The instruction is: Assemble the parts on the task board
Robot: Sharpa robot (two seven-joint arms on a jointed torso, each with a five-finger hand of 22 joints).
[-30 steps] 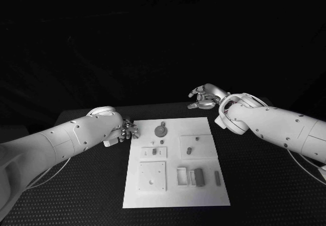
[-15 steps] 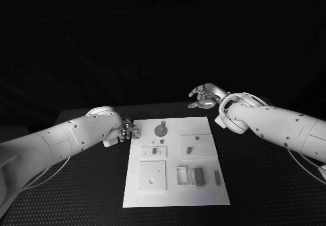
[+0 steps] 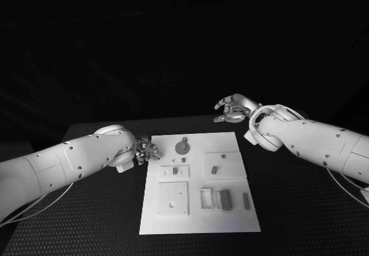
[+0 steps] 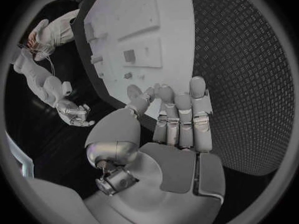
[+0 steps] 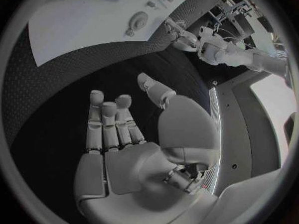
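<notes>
The white task board [image 3: 198, 216] lies in the middle of the black table. On it are small grey parts: a round disc part [image 3: 181, 147] near the far edge, a small peg [image 3: 214, 170], and a narrow bar [image 3: 246, 200] at the right. My left hand [image 3: 144, 149] hovers at the board's far left edge with its fingers mostly closed. My right hand [image 3: 231, 110] hangs beyond the board's far right corner, fingers loosely extended, empty [image 5: 115, 127]. The board [image 5: 74, 25] and disc part [image 5: 136, 21] lie ahead of its fingers.
Raised white blocks stand on the board: a square block [image 3: 173, 200] at the near left and an open frame [image 3: 207, 199] beside an upright block [image 3: 225, 201]. Black textured table [image 3: 307, 213] stretches on both sides of the board.
My left forearm has risen a little, while its hand stays at the board's far left edge. The right hand has barely moved.
</notes>
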